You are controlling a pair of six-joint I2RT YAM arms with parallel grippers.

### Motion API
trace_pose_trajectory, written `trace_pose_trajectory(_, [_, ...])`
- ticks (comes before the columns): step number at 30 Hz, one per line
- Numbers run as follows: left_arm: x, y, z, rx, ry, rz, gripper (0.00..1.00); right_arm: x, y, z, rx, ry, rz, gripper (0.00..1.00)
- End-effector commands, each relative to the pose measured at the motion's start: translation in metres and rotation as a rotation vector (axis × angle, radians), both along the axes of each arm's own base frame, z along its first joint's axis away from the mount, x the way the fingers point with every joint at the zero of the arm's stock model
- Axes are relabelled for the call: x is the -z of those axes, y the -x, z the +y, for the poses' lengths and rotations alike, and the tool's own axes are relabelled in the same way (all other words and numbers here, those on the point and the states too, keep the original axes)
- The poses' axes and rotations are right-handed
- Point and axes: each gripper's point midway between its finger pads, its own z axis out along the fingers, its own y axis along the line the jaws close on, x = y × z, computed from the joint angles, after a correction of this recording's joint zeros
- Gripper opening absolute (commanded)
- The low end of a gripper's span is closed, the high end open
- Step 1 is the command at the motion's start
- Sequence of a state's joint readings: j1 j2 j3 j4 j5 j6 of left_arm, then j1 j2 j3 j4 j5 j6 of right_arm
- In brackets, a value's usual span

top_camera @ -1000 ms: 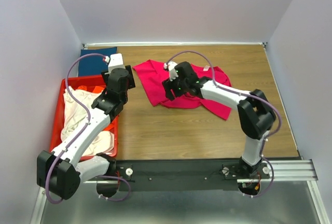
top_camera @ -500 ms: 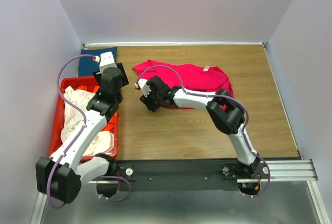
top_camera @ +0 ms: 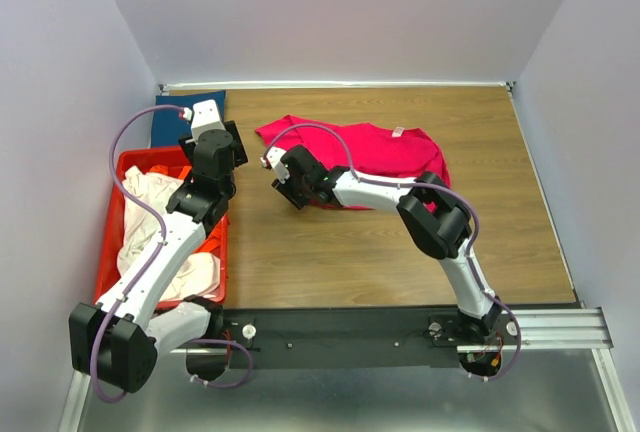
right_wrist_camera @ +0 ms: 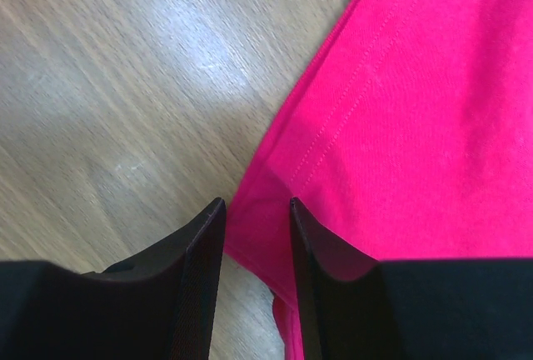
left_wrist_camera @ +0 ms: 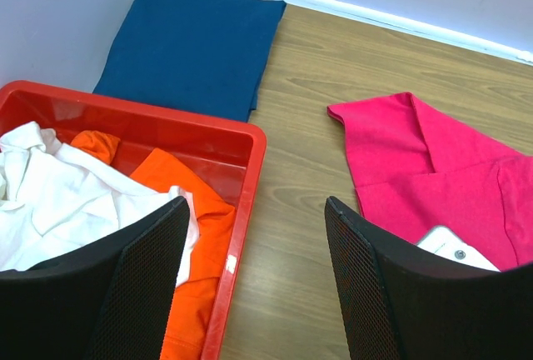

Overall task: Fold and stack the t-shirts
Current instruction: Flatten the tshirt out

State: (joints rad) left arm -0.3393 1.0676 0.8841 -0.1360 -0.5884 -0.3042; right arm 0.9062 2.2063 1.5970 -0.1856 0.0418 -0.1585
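Both fingers of the right gripper [right_wrist_camera: 256, 210] stand a narrow way apart, point down at the table [top_camera: 330, 252], and straddle the near left corner of the pink shirt [top_camera: 375, 152]. Its stitched hem runs into the gap, but whether the fingers pinch the cloth I cannot tell. That shirt lies spread in the middle of the table's far half, its long axis running left to right, with a small white tag [top_camera: 398, 132] on its far edge and a flap folded over at its left end. The left gripper [left_wrist_camera: 256, 210] hangs wide open, holding nothing, above the right rim of the red crate [left_wrist_camera: 252, 168]. In the crate lie a crumpled white shirt [left_wrist_camera: 58, 202] and an orange shirt [left_wrist_camera: 179, 189]. Behind the crate, in the far left corner, a blue shirt [left_wrist_camera: 196, 43] lies folded flat, its long side running toward the back wall.
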Motion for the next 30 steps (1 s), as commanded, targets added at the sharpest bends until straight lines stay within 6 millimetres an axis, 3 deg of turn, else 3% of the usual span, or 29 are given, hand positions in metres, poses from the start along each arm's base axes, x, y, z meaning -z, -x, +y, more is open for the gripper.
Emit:
trace_pose_trajectory(1, [0.002,-0.003,-0.001,0.001,0.017,-0.009,0.74,-0.014,0.003,-0.01,0.016,0.033,-0.033,0.44])
trace_pose_trajectory(11, [0.006,-0.005,-0.003,0.016,0.012,0.004,0.73,0.028,0.02,-0.022,0.015,0.084,0.053,0.41])
trace_pose_trajectory(14, [0.006,-0.006,-0.003,0.016,0.01,0.007,0.73,0.038,0.023,-0.026,0.016,0.105,0.066,0.32])
trace_pose_trajectory(18, [0.007,-0.006,-0.004,0.019,0.011,0.008,0.73,0.041,0.025,-0.025,0.005,0.102,0.077,0.08])
trace_pose_trajectory(19, [0.007,-0.006,-0.004,0.022,0.009,0.01,0.73,0.038,0.024,-0.022,0.003,0.093,0.074,0.01])
trace_pose_trajectory(23, [0.008,-0.006,-0.004,0.023,0.008,0.013,0.73,0.02,0.017,-0.017,0.014,0.067,0.042,0.01])
trace_pose_trajectory(26, [0.008,-0.006,-0.005,0.025,0.006,0.013,0.73,-0.014,0.0,-0.012,0.045,0.037,-0.043,0.01])
trace_pose_trajectory(30, [0.008,-0.006,-0.004,0.026,0.005,0.013,0.73,-0.062,-0.039,-0.026,0.134,0.025,-0.177,0.01])
